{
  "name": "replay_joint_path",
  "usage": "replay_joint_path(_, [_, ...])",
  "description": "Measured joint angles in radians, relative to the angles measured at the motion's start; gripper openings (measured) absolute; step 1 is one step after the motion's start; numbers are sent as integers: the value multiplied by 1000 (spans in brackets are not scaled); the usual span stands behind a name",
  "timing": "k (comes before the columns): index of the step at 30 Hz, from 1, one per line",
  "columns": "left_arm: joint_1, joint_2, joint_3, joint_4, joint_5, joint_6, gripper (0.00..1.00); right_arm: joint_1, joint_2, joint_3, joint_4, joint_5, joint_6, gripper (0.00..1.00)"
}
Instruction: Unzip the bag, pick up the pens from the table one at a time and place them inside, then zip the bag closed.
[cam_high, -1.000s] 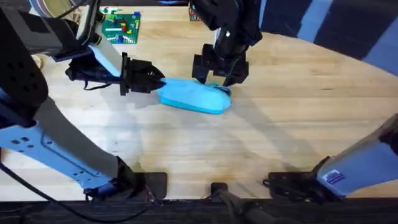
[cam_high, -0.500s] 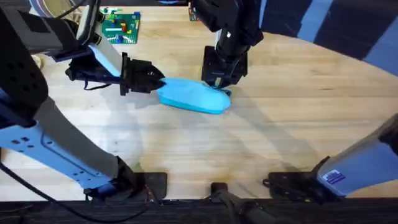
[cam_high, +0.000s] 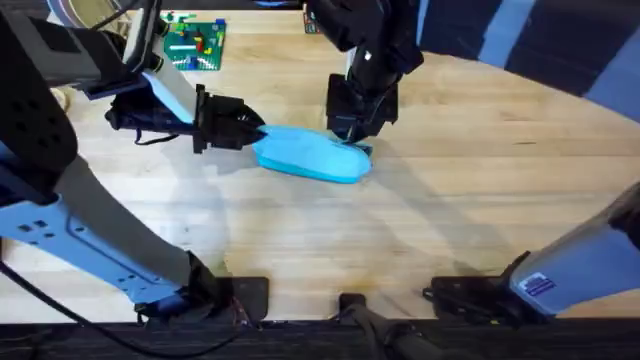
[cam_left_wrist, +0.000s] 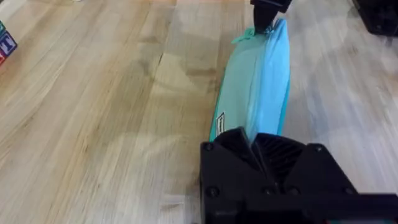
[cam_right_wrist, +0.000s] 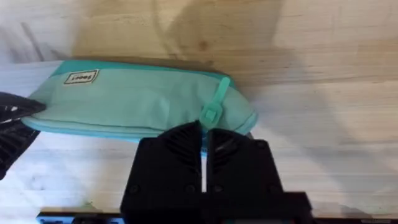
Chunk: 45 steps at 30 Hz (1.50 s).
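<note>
Zipping looks like the step in hand, though whether opening or closing I can't tell; no pens lie in sight on the table (cam_high: 450, 220). The bag (cam_high: 310, 155) lies just above the table's middle, its ends pointing toward ten and four o'clock. The left gripper (cam_high: 243, 127) pinches the ten o'clock end, holding it steady. The right gripper (cam_right_wrist: 204, 140) has its fingers pressed nearly together by the zipper pull (cam_right_wrist: 214, 106) at the four o'clock end. Next, I'd judge, comes a steady draw along the zipper.
</note>
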Motion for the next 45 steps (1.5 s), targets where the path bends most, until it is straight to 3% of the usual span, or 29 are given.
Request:
replay_joint_path(34, [-4,0,0,-4,6,0,42,1,-60,2,-81,228,-31,34])
replay_joint_path(45, [-11,0,0,-6,8,0,42,-57,-42,-33,-76,231,-30,34])
